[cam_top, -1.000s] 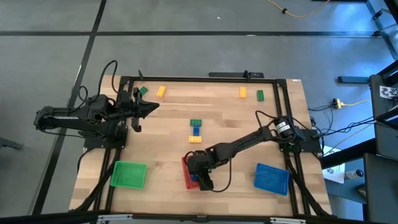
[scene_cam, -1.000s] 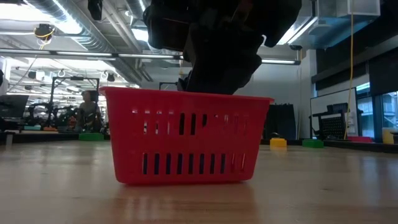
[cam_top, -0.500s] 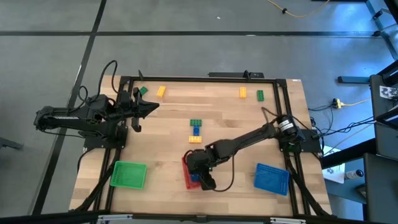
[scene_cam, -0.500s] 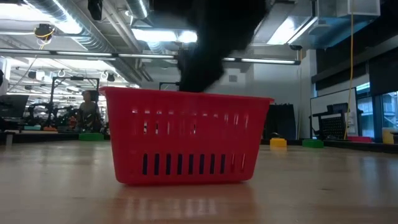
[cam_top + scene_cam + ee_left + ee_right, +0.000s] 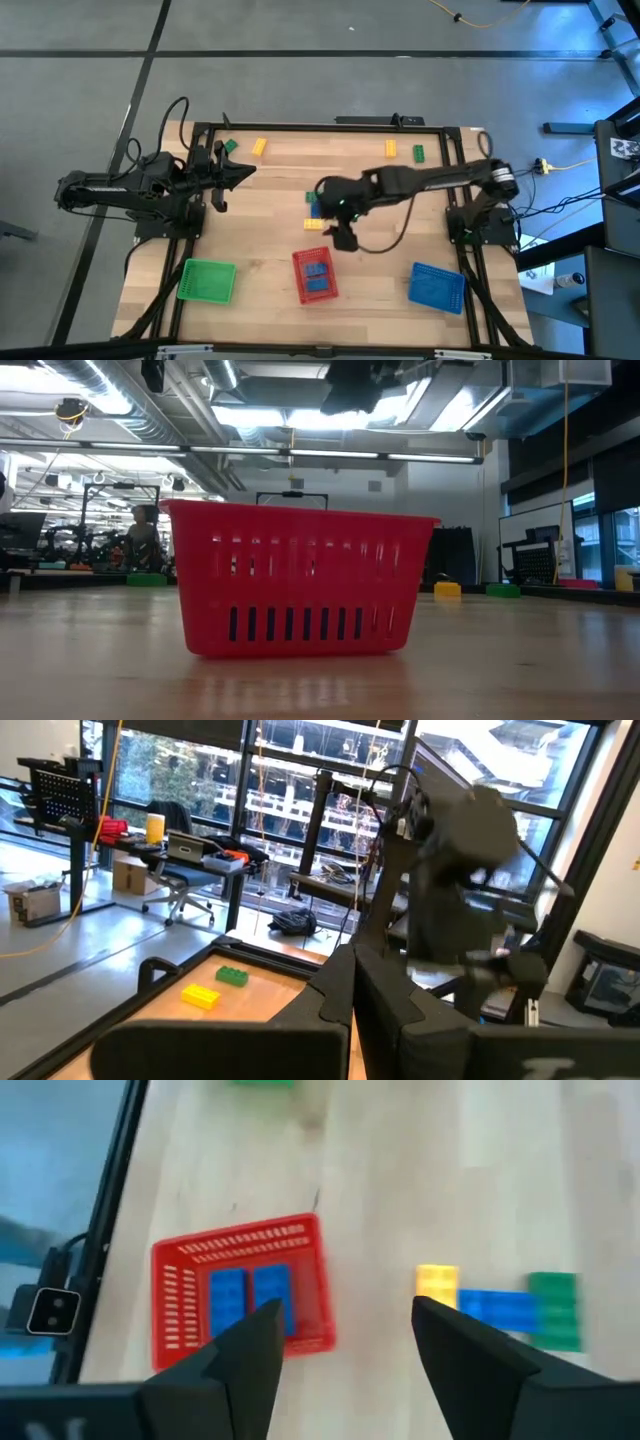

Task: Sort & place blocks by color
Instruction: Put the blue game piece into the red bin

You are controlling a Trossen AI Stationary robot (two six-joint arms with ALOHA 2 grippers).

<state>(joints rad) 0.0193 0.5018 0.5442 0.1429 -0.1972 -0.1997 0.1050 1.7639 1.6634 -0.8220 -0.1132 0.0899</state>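
Observation:
The red tray [image 5: 314, 276] near the front edge holds two blue blocks [image 5: 248, 1294], which lie on its floor. My right gripper [image 5: 345, 238] hangs open and empty above the table's middle, its fingers [image 5: 250, 1365] wide apart. Just beyond it a yellow block [image 5: 436, 1283], a blue block [image 5: 497, 1308] and a green block [image 5: 553, 1310] lie in a row on the wood. Near the far edge lie a green block [image 5: 229, 146], a yellow block [image 5: 259, 147], another yellow [image 5: 390, 149] and another green [image 5: 418, 152]. My left gripper [image 5: 238, 172] waits shut at the far left.
A green tray [image 5: 206, 280] stands at the front left and a blue tray [image 5: 437, 286] at the front right. A dark frame [image 5: 320, 126] runs along the table's far edge and sides. Bare wood lies between the trays and the row of blocks.
My right gripper has risen out of the red tray and swung toward the far edge, to above the table's middle, staying open. The blue blocks have stayed in the red tray.

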